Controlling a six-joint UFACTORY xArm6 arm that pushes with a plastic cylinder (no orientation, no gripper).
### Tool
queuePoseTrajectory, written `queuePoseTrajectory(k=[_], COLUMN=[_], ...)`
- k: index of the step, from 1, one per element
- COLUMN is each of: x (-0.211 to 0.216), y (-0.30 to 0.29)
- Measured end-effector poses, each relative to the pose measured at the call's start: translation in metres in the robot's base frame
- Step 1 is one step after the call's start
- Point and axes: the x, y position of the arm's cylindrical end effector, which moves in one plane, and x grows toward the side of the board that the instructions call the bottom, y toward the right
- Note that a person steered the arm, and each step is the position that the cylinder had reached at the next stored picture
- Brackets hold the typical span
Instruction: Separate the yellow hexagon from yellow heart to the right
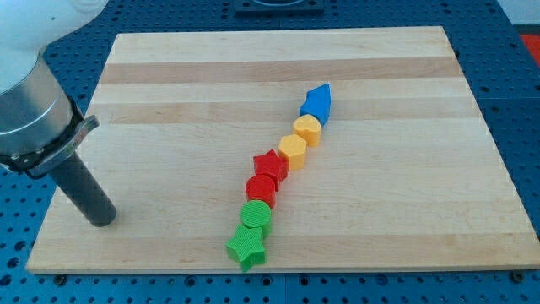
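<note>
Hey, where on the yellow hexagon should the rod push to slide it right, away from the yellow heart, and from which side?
There is no gripping here: my tip only pushes. Meet the yellow hexagon on its left face, coming from the view's left. It sits touching the yellow heart above-right and the red star below-left, so aim at mid-face, probably pushing right and slightly down to clear the heart. My tip is far to the left now.
</note>
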Motion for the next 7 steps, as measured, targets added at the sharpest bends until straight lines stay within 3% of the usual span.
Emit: queuePoseTrajectory(k=[2, 4, 7], x=[-0.039, -0.084, -0.084], y=[0.018, 0.080, 0.193])
